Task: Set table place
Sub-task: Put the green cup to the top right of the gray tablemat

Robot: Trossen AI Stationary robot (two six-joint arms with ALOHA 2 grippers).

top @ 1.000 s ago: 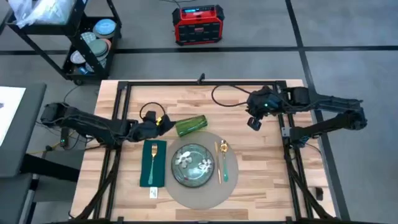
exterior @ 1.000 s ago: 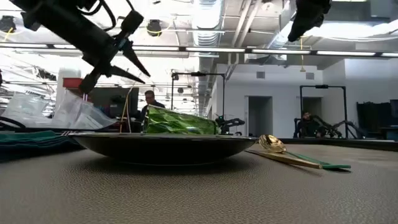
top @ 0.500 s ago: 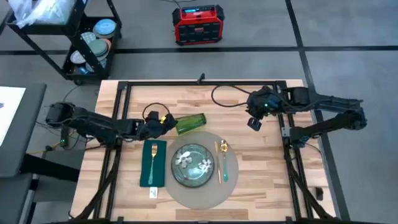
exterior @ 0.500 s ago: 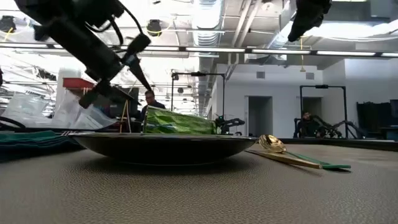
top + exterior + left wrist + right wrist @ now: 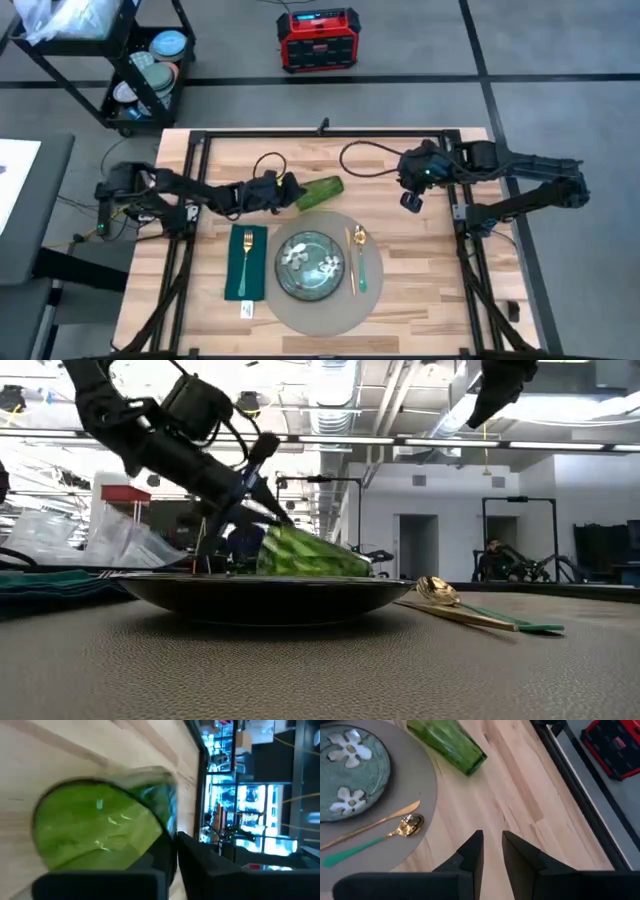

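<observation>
The left gripper fingers grasp the green glass, tipped on the counter just beyond the placemat. Judged rigid, slippery, fragile; grip at the rim. Right gripper fingers nearly closed, empty.

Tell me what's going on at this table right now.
A two-armed robot is laying a place setting. The left gripper is at the rim of a green glass lying on its side on the table, just beyond the grey placemat. The plate, fork on a napkin, and spoon are laid. The right gripper hovers, nearly closed and empty.
</observation>
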